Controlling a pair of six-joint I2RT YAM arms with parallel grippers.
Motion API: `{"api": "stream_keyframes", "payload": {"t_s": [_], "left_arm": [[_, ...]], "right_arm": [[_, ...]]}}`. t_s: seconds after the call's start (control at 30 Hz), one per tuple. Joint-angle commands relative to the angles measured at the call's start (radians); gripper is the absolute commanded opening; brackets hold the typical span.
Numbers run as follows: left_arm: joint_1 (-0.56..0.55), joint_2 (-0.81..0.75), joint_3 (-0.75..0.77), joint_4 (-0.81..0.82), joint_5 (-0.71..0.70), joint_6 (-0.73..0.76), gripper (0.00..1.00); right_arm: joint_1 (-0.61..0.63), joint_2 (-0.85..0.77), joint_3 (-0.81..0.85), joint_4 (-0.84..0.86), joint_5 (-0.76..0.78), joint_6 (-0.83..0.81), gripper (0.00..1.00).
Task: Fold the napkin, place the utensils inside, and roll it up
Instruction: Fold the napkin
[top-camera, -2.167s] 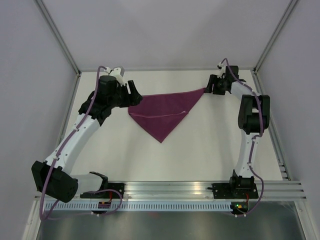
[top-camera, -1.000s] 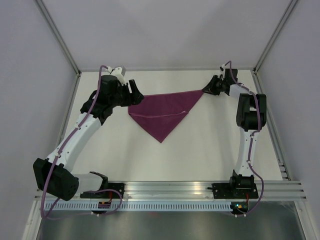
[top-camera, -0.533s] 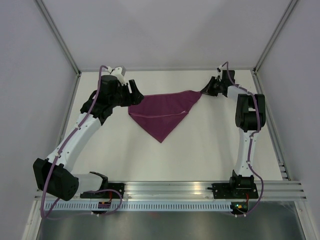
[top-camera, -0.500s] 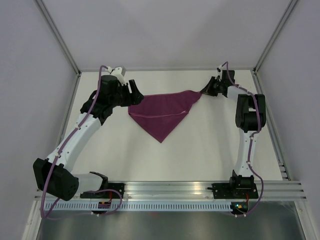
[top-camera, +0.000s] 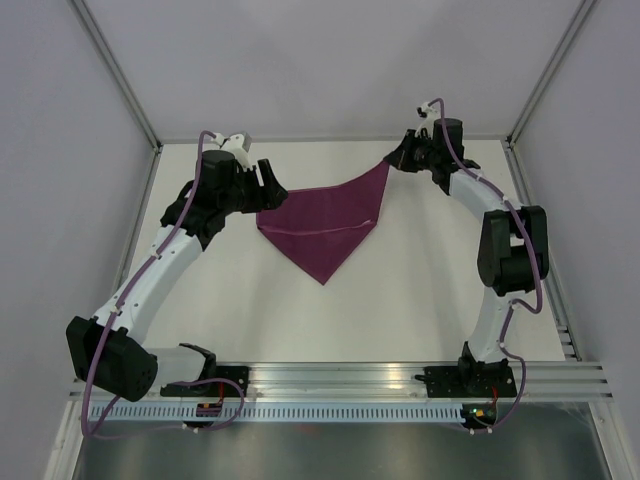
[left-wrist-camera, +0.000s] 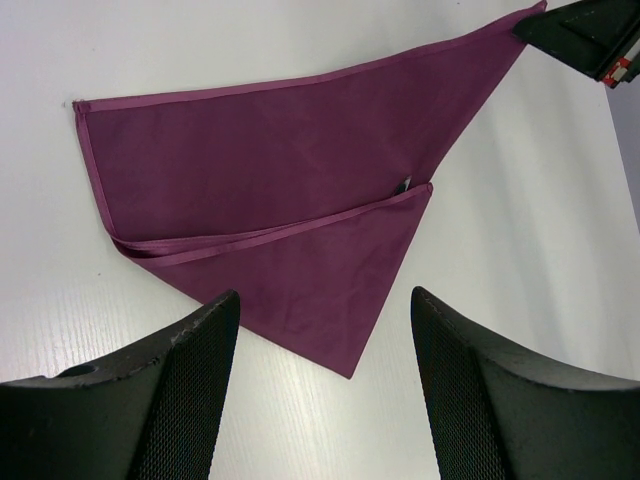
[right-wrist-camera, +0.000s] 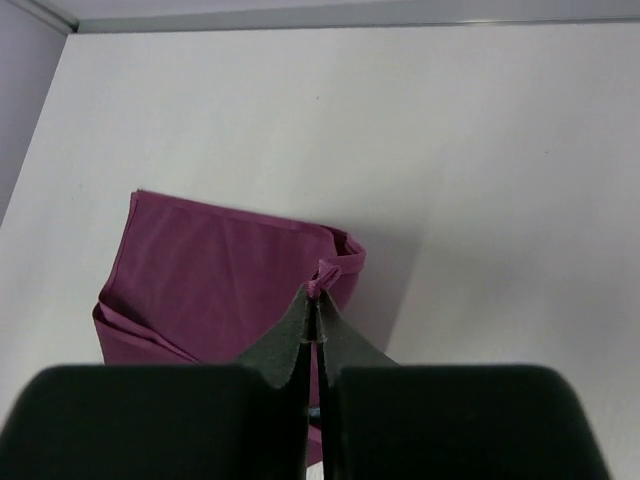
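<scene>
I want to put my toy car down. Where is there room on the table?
The biggest bare patch of table lies between the napkin and the rail, with an arm on either side. It is crowded at the far edge: the right gripper pinches a napkin corner and the open left gripper hangs by its other end.
</scene>
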Motion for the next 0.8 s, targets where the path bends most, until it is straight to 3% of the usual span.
{"api": "stream_keyframes", "payload": {"t_s": [0.0, 0.33, 0.57, 0.77], "left_arm": [[0.009, -0.015, 0.012, 0.030, 0.015, -0.036, 0.74], [0.014, -0.035, 0.022, 0.039, 0.012, -0.061, 0.74], [0.015, -0.050, 0.020, 0.033, 0.016, -0.061, 0.74], [0.015, -0.052, 0.017, 0.030, 0.021, -0.063, 0.74]], "right_arm": [[0.044, -0.072, -0.052, 0.015, -0.013, -0.110, 0.02], [0.288, -0.180, -0.195, -0.103, 0.078, -0.398, 0.02], [0.449, -0.198, -0.261, -0.149, 0.123, -0.496, 0.02], [0.509, -0.166, -0.290, -0.177, 0.134, -0.530, 0.01]]}}
